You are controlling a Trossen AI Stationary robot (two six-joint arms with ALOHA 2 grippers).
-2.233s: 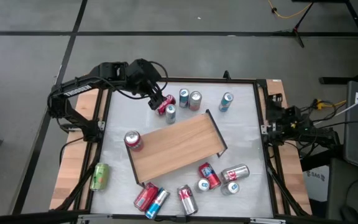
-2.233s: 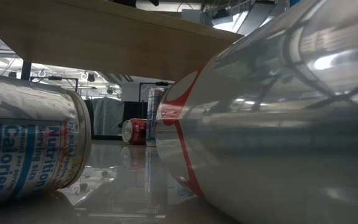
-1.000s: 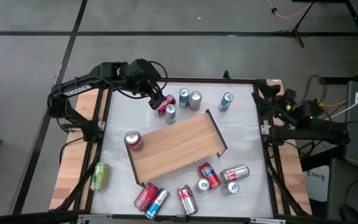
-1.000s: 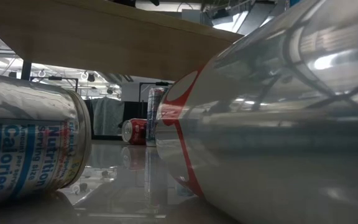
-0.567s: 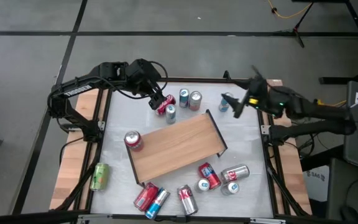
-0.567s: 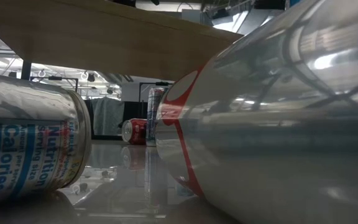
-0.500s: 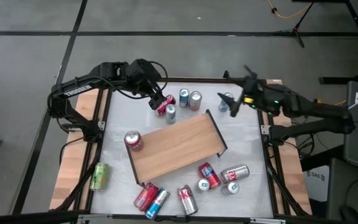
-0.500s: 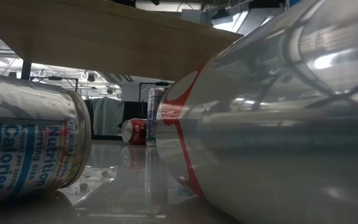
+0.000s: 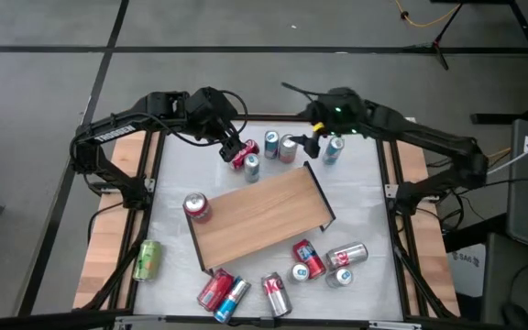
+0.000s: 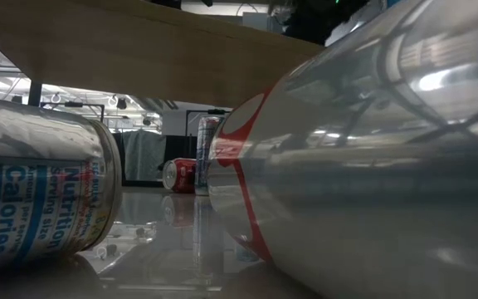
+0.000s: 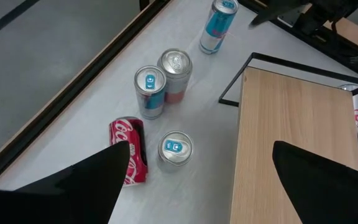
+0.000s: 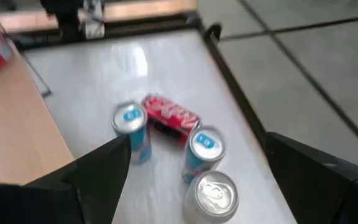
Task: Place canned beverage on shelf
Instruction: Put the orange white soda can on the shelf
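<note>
Right gripper (image 9: 311,139) swung from table's right edge to far cans, fingers spread, holding nothing. Left gripper (image 9: 236,149) unmoved over red can (image 9: 241,158), wide, empty. Shelf (image 9: 259,217) mid-table; 1 red can placed, rest left.

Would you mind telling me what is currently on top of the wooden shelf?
A red can: the shelf board is otherwise bare in the high view. The can stands at the board's left end. Anything beneath the board is hidden.

White desk (image 9: 360,197) w/ black rim is carrying the shelf (image 9: 259,217), sitting diagonally mid-desk, board bare but for one can. Cans are lying and standing around it: a cluster (image 9: 266,151) at the far edge, approx. six more (image 9: 287,273) at the near edge; one red can (image 9: 196,207) is on the shelf's left end, probably upright.
</note>
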